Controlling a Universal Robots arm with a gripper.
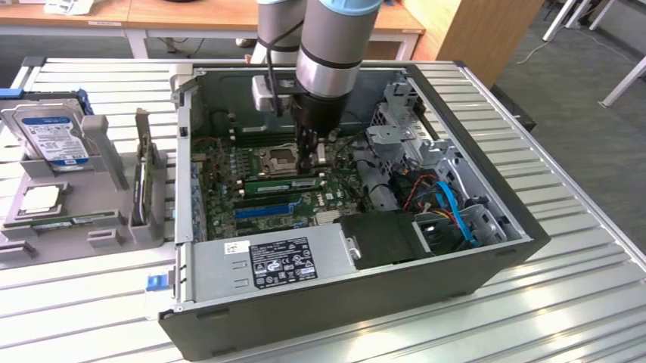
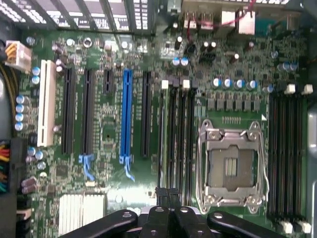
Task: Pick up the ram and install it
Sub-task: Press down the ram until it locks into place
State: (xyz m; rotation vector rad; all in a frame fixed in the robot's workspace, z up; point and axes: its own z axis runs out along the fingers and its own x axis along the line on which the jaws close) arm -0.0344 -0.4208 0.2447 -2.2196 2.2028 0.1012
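The ram [image 1: 283, 184] sits in a slot beside the CPU socket [image 1: 280, 160], the fingers [image 2: 168, 198] clenched empty above it; uneven pressing could leave it half-seated.

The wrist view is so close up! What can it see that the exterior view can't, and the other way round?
Only the wrist view: a white slot and the row of empty black memory slots beside the socket.

Only the exterior view: the whole computer case, a hard drive standing in a grey holder on the exterior view's left, the power supply label, and desks behind.

Both: the green motherboard, the empty metal processor socket and the shut tool above it.
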